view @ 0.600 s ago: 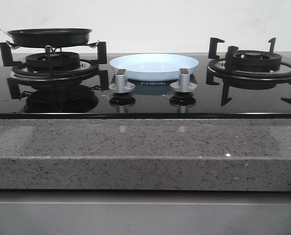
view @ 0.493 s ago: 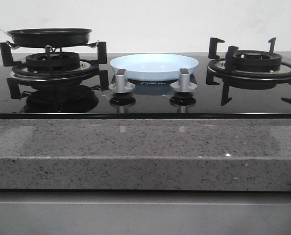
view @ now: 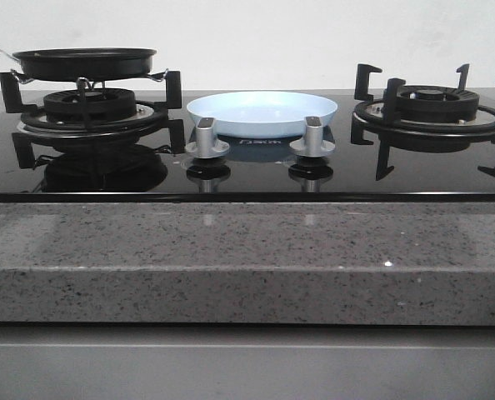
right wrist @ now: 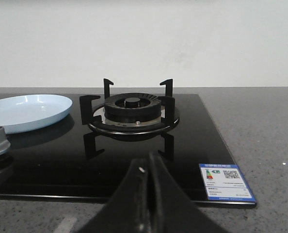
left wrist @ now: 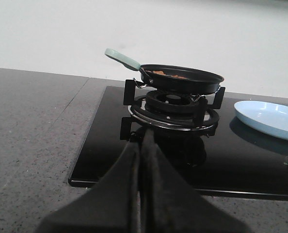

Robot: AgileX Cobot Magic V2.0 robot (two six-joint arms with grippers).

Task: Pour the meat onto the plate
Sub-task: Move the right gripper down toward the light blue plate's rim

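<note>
Meat lies loose in the pan, so it should slide out once tilted (grip the handle). Both hands, left and right, are pressed together, empty; the plate waits.

Left hand and right hand both closed, empty.

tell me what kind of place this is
Most likely a kitchen, or a mock-up of one: a black glass gas hob set into a speckled grey stone counter, with two burners and two silver knobs. A black frying pan holding meat sits on one burner, beside a pale-blue plate.
</note>
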